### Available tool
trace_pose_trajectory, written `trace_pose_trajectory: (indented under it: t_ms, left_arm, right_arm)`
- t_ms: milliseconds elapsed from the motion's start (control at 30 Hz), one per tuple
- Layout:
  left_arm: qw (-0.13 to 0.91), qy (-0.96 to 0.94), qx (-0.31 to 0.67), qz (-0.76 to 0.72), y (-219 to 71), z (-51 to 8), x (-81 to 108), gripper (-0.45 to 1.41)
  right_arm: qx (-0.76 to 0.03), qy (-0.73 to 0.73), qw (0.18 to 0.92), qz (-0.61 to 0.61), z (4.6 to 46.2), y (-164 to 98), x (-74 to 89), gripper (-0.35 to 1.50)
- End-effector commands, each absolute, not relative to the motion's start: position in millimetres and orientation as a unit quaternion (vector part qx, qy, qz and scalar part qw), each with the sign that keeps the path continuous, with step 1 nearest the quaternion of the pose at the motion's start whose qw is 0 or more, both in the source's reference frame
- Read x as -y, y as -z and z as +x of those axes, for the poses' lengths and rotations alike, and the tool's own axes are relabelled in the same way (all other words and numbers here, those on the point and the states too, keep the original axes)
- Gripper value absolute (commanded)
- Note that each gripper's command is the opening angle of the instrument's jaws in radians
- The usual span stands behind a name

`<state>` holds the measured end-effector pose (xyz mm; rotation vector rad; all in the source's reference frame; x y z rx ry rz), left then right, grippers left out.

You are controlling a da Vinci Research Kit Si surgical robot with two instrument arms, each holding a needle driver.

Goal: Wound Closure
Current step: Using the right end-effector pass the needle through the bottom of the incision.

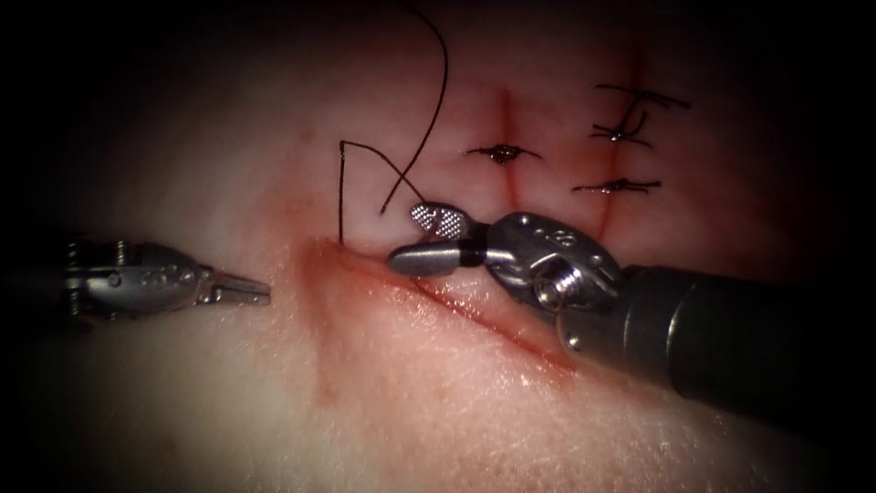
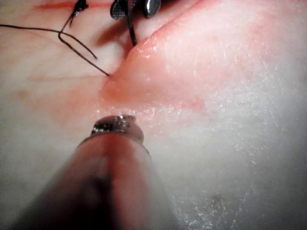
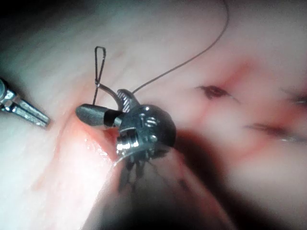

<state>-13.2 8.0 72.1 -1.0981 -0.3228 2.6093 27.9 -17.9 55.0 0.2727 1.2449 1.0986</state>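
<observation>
The right gripper (image 1: 429,239) has its two jaws standing apart over the left end of the cut (image 1: 474,310), the ridged face of the upper jaw turned up and clamped on nothing. In the left wrist view, a thin dark curved sliver (image 2: 130,28) stands between the parted jaws of this gripper (image 2: 134,7). It looks to be the needle. Its lower end reaches the lip of the cut, and I cannot tell whether it enters the tissue (image 1: 456,411). The right wrist view shows the same gripper (image 3: 103,106) with jaws apart, just above the cut's wet edge.

The thread (image 1: 342,192) comes out of the tissue at the cut's left end, rises straight up, bends sharply and slants back down to the right gripper's upper jaw. A second strand runs from just beside that jaw in a long curve away from the cut. The left wrist view shows the thread (image 2: 79,48) entering the tissue beside the cut's raised lip. In the right wrist view it (image 3: 192,57) arcs away beyond the gripper.

The left gripper (image 1: 260,292) lies to the left of the cut, well apart from it, jaws pressed together and holding nothing, its tip pointing at the cut. It also appears in its own wrist view (image 2: 115,123) and in the right wrist view (image 3: 33,115).

Red fluid (image 1: 319,310) stains the tissue around the cut's left end. Beyond the cut, four tied stitches (image 1: 500,153) sit across older closed lines.
</observation>
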Motion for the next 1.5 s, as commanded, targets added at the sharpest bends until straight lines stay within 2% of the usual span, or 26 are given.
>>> trace_pose_trajectory:
  t_ms: [33,233,500,567,600,667,700,733,767,867,933,1000,1200,1500]
  left_arm:
    - [0.144,-0.905,0.114,-0.384,-72.7,-14.0,-7.6,-0.45]
    - [0.141,-0.903,0.116,-0.389,-72.8,-14.6,-7.4,-0.45]
    - [0.139,-0.903,0.117,-0.389,-72.9,-14.3,-7.4,-0.45]
    - [0.139,-0.903,0.117,-0.389,-72.9,-14.3,-7.4,-0.45]
    - [0.139,-0.903,0.117,-0.389,-72.9,-14.3,-7.4,-0.45]
    - [0.139,-0.903,0.117,-0.389,-72.9,-14.3,-7.4,-0.45]
    - [0.139,-0.903,0.117,-0.389,-72.9,-14.3,-7.4,-0.45]
    - [0.139,-0.903,0.117,-0.389,-72.9,-14.3,-7.4,-0.45]
    - [0.139,-0.903,0.117,-0.389,-73.0,-14.3,-7.4,-0.45]
    - [0.14,-0.903,0.116,-0.389,-73.0,-14.5,-7.4,-0.45]
    - [0.14,-0.903,0.116,-0.389,-73.0,-14.6,-7.4,-0.45]
    - [0.14,-0.903,0.116,-0.389,-73.0,-14.6,-7.4,-0.45]
    - [0.139,-0.903,0.116,-0.389,-73.0,-14.3,-7.3,-0.45]
    - [0.139,-0.903,0.116,-0.389,-73.0,-14.2,-7.3,-0.45]
  right_arm:
    - [-0.553,-0.475,0.676,0.107,28.8,-55.6,17.0,1.4]
    - [-0.57,-0.406,0.714,0.018,27.4,-55.6,14.3,1.41]
    - [-0.554,-0.397,0.731,-0.022,25.4,-56.0,12.6,1.41]
    - [-0.552,-0.412,0.725,-0.012,24.7,-56.0,13.1,1.26]
    - [-0.552,-0.442,0.707,0.014,24.4,-55.9,13.5,1.11]
    - [-0.55,-0.487,0.678,0.039,23.7,-55.6,14.4,0.66]
    - [-0.546,-0.502,0.669,0.043,23.6,-55.4,14.8,0.54]
    - [-0.541,-0.528,0.652,0.059,23.6,-55.2,15.2,0.54]
    - [-0.529,-0.549,0.642,0.083,23.9,-55.1,15.6,0.86]
    - [-0.493,-0.577,0.639,0.126,25.1,-54.8,16.5,1.3]
    - [-0.48,-0.592,0.632,0.14,26.1,-54.8,16.7,1.38]
    - [-0.476,-0.599,0.627,0.146,27.1,-55.1,16.7,1.4]
    - [-0.474,-0.6,0.629,0.142,28.8,-56.1,16.5,1.26]
    - [-0.471,-0.619,0.619,0.105,27.1,-56.6,16.1,1.23]
